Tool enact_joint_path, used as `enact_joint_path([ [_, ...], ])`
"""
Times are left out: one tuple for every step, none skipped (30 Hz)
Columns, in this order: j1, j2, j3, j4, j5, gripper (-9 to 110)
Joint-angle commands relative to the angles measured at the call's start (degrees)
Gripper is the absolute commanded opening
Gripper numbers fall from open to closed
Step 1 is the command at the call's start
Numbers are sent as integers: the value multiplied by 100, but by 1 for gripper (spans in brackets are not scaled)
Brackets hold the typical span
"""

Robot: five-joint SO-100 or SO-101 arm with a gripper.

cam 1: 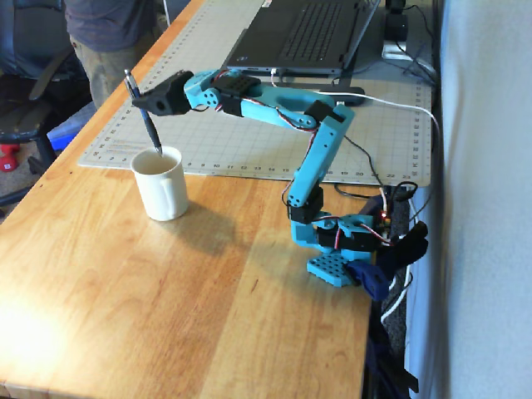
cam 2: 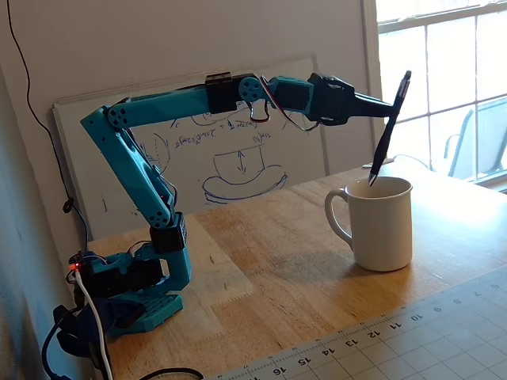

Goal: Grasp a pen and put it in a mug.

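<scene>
1 pen (cam 1: 145, 116) is pinched in the gripper (cam 1: 138, 101), whose 2 fingers close narrowly on the upper part of the barrel, leaving most of the length hanging free below. In a fixed view the same gripper (cam 2: 394, 104) shows the pen (cam 2: 386, 134) tilted, its top leaning away from the arm and its tip angled down toward the mug (cam 2: 380, 222). Holding it high on the barrel looks deliberate: it leaves a long free end to enter the cup before the fingers come near the rim.

The tip sits right at the mouth of the mug (cam 1: 161, 182); in both fixed views it appears level with the rim or just inside it, though how deep cannot be told. The mug stands upright on the wooden table (cam 1: 166, 291), its handle turned toward the arm's base (cam 1: 337, 249).

The blue arm (cam 2: 150, 119) is stretched nearly level from its elbow, which suits reaching over the cup from above. Behind it lie a cutting mat (cam 1: 391, 141) and a laptop (cam 1: 307, 33), the laptop well apart from the mug, the mat's edge close to it.

The task seems close to done: what likely remains is a little more descent and a release. The tilt is the risk, since the pen could catch the rim or tip out.
</scene>
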Motion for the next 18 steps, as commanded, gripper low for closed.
enact_joint_path([
  [26,-220,-105,-193,-62,2],
  [0,-369,-105,-193,-62,2],
  [-9,-501,-105,-193,-62,2],
  [-9,-606,-105,-193,-62,2],
  [-9,-703,-105,-193,-62,2],
  [-9,-809,-105,-193,-62,2],
  [-18,-905,-105,-193,-62,2],
  [-18,-993,-105,-193,-53,2],
  [-26,-1063,-105,-193,-53,2],
  [-26,-1125,-105,-193,-53,2],
  [-53,-1151,-105,-193,-53,2],
  [-114,-1169,-105,-193,-53,2],
  [-185,-1187,-105,-193,-53,2],
  [-229,-1195,-105,-193,-44,2],
  [-264,-1195,-105,-193,-53,2],
  [-299,-1195,-105,-193,-44,2],
  [-316,-1195,-132,-193,0,2],
  [-325,-1178,-141,-202,9,2],
])
